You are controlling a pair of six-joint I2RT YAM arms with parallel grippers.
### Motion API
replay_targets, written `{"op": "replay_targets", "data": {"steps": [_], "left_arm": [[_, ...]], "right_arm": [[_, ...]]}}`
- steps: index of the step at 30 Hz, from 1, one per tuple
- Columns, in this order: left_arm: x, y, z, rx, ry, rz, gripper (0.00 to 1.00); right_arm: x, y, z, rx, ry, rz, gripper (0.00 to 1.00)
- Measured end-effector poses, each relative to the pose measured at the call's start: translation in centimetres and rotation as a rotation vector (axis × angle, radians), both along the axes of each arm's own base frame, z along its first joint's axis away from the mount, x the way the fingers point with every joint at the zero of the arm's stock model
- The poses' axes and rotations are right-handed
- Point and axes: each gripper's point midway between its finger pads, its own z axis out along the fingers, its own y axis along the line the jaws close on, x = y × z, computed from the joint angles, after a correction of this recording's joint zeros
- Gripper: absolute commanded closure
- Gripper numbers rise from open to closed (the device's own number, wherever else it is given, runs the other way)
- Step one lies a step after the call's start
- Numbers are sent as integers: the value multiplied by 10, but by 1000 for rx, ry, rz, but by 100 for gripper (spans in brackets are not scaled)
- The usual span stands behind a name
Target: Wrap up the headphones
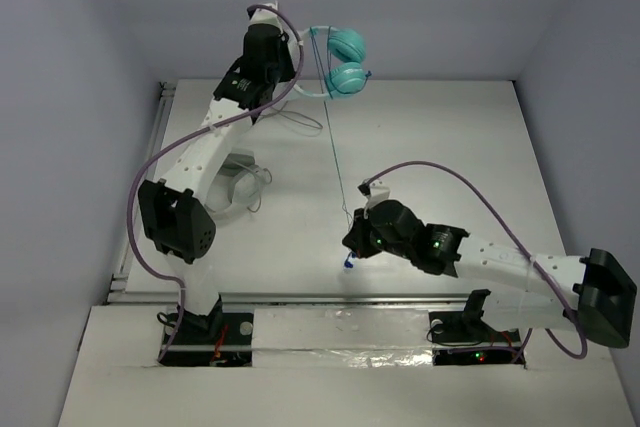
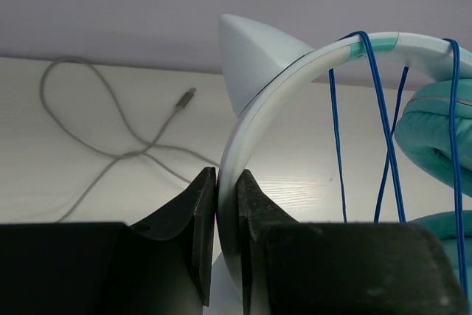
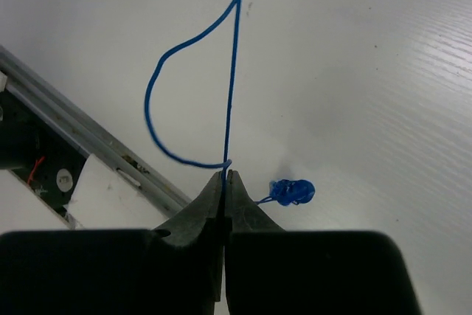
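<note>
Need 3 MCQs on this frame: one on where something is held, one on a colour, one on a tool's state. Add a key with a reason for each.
1. Where does the left tool grip the headphones?
A. an ear cup
B. the white headband
C. the plug

2. What colour is the cable?
A. blue
B. red
C. black

3. What state is the right tool in?
A. wide open
B. shut on nothing
C. shut on the cable

Key:
1 B: the left wrist view shows the jaws closed on the white headband.
2 A: the cable shows blue in both wrist views.
3 C: the right wrist view shows the cable pinched between the closed tips.
</note>
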Motion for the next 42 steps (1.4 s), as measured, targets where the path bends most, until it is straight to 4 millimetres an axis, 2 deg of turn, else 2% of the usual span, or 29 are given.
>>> {"op": "replay_targets", "data": {"steps": [4,9,13,18,20,22,24,27,32,38,42], "left_arm": [[8,9,-25,68,36,48,100],[9,19,-54,119,70,91,100],[5,23,-98,141,127,104,100],[-24,31,-172,198,265,103,100],[-41,33,-194,226,309,98,100],[-62,30,-208,253,336,78,100],[-81,20,-212,280,342,47,100],[-104,-5,-205,297,317,-16,100],[-138,-37,-195,292,292,-136,100],[-158,-45,-200,344,328,-214,100],[-169,-46,-210,407,369,-244,100]], "right_arm": [[-12,8,22,-18,-22,26,100],[-17,4,53,-30,-60,17,100],[-11,-11,79,-61,-115,-22,100],[6,-30,120,-101,-226,-91,100],[13,-37,136,-112,-277,-120,100],[21,-43,151,-130,-328,-145,100],[26,-47,163,-146,-371,-163,100],[36,-52,174,-191,-431,-185,100],[57,-63,171,-305,-491,-228,100],[89,-91,174,-385,-524,-339,100],[90,-86,183,-358,-530,-314,100]]}}
